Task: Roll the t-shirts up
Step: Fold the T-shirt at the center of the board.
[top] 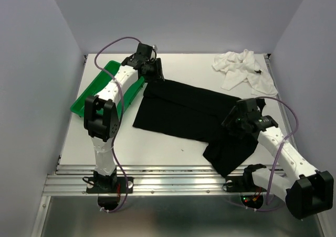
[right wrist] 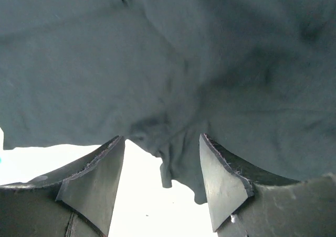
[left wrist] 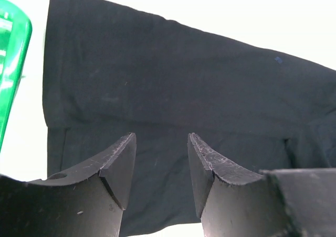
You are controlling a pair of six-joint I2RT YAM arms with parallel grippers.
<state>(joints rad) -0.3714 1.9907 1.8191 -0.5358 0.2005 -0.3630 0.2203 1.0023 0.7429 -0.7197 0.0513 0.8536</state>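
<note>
The black t-shirt (top: pixel 189 114) lies spread flat across the middle of the table, with a bunched part at its near right. The white t-shirt (top: pixel 243 69) lies crumpled at the far right. My left gripper (top: pixel 156 75) hovers open over the black shirt's far left corner; in the left wrist view the black t-shirt (left wrist: pixel 173 85) fills the space between and beyond my left gripper (left wrist: pixel 161 142). My right gripper (top: pixel 231 122) is open above the shirt's right edge; in the right wrist view a wrinkled hem of the black t-shirt (right wrist: pixel 178 158) lies between the jaws of my right gripper (right wrist: pixel 161 145).
A green plastic tray (top: pixel 89 100) lies at the far left under my left arm, and its rim shows in the left wrist view (left wrist: pixel 13 53). Grey walls close in the table on three sides. A metal rail runs along the near edge.
</note>
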